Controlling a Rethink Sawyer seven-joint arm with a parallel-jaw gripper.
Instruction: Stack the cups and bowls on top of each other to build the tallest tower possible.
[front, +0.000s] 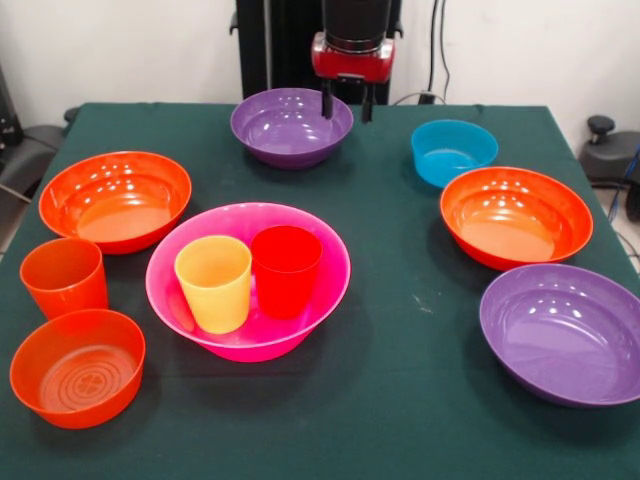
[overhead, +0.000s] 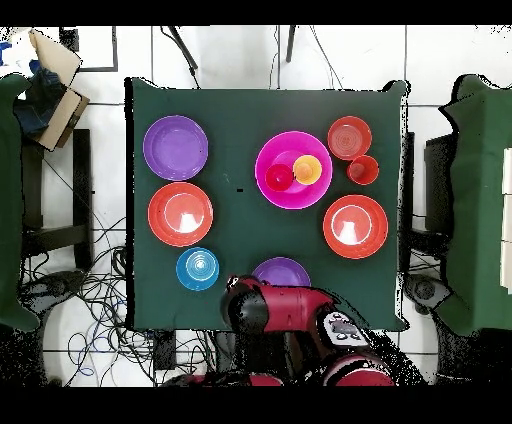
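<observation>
Far left, orange cup (front: 64, 276) standing loose by small orange bowl (front: 77, 367). Centre, pink bowl (front: 248, 278) holding yellow cup (front: 213, 282) and red cup (front: 285, 268) upright, side by side. Gripper (front: 347, 102) fingers apart, empty, over far purple bowl (front: 291, 126). My worry: glossy rim slips from pinch.

Bright, even light from above; glare spots on the purple bowl (front: 566, 330), soft shadows.

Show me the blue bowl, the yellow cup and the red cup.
blue bowl (front: 453, 151), front view, on its inside floor
yellow cup (front: 214, 283), front view, on its outer wall
red cup (front: 284, 272), front view, on its outer wall
</observation>
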